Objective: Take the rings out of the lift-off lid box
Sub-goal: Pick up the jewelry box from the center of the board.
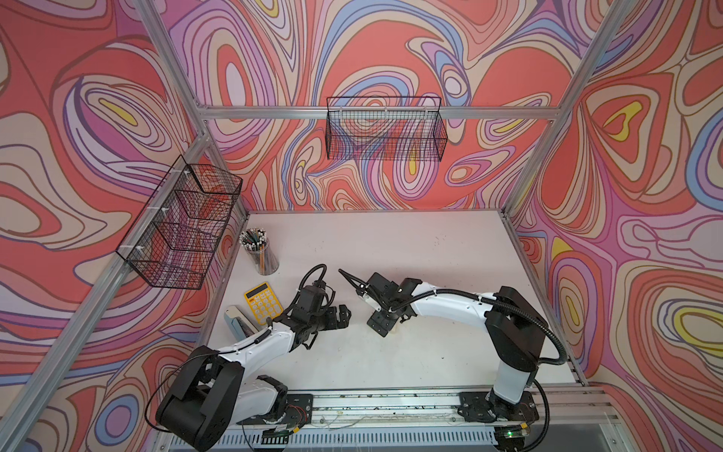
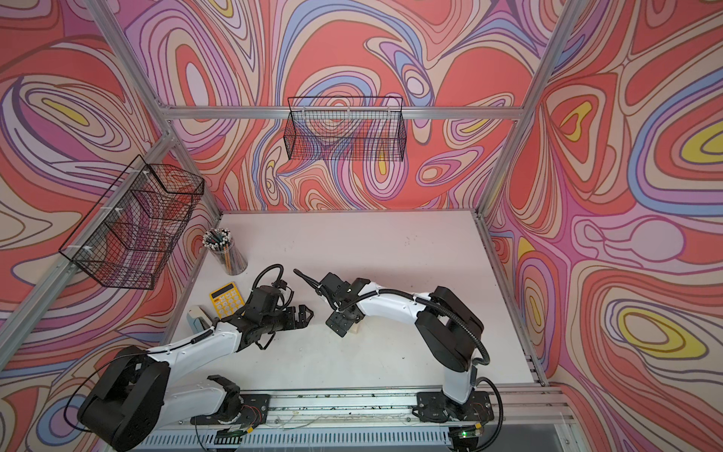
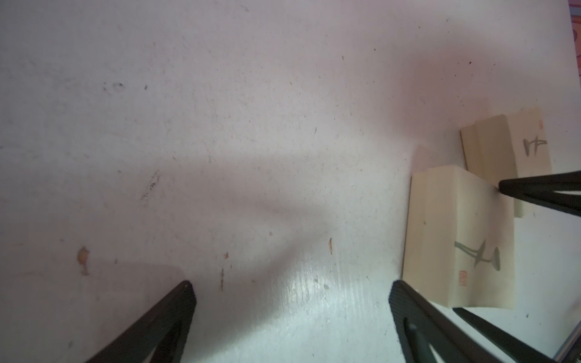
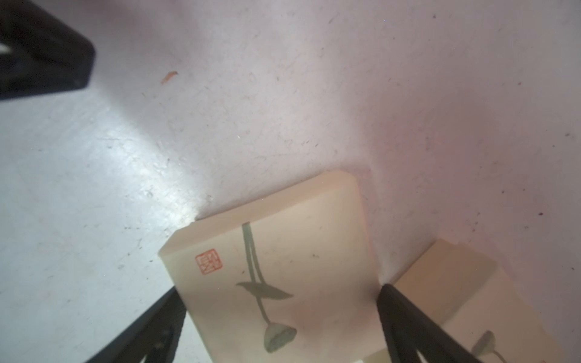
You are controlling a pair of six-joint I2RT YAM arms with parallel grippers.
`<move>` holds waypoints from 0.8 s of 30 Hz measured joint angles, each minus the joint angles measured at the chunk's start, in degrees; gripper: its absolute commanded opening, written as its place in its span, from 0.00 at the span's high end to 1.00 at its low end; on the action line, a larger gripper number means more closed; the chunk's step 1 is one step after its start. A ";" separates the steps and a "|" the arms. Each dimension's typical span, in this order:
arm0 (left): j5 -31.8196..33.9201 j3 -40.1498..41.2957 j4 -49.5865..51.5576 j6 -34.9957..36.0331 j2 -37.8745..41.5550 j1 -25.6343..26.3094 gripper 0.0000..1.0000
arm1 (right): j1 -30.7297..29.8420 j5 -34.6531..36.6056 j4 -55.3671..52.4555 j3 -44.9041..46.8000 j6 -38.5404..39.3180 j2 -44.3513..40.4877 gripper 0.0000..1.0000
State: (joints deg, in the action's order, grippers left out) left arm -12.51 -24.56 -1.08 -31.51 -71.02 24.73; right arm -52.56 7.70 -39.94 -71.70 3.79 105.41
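Note:
Two cream boxes with a grey lotus print stand side by side on the white table, both closed. No rings show anywhere. My right gripper [image 4: 281, 289] is open and points down over the nearer box [image 4: 283, 251], one finger on each side of its lid. The second box [image 4: 456, 289] sits just beyond one finger. My left gripper [image 3: 290, 292] is open over bare table, its finger [image 3: 405, 301] just beside the nearer box [image 3: 459, 239]. In both top views the right gripper [image 1: 379, 325] [image 2: 339, 323] hides the boxes except for a cream sliver [image 2: 356, 329]. The left gripper [image 1: 344, 313] faces it.
At the left of the table stand a cup of pencils [image 1: 261, 250], a yellow calculator [image 1: 264, 303] and a grey stapler-like item [image 1: 236, 321]. Wire baskets hang on the back wall [image 1: 385, 133] and the left wall [image 1: 180, 223].

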 measured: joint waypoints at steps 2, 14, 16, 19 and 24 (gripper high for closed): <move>-0.20 -0.02 0.00 0.00 0.00 0.00 0.00 | -0.02 1.27 -0.02 -0.31 0.22 0.52 0.02; -0.98 -0.20 -0.46 0.02 -0.52 0.00 0.00 | 1.07 3.30 0.83 -1.44 1.05 2.10 0.02; -0.98 -0.24 -0.72 0.07 -0.72 0.00 0.00 | 2.19 2.29 1.40 -1.44 0.83 2.05 0.02; -1.16 -0.48 -1.01 0.26 -1.16 0.00 0.00 | 4.50 0.44 2.21 -1.44 0.33 1.90 0.02; -1.66 -0.96 -1.92 0.44 -2.25 0.00 0.00 | 7.48 -1.38 2.95 -1.51 -0.68 1.90 0.02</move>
State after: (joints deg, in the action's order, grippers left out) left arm -14.17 -25.52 -3.01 -31.07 -73.28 24.73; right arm -45.08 6.33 -36.99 -73.21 3.11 107.31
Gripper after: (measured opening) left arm 0.999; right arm 0.982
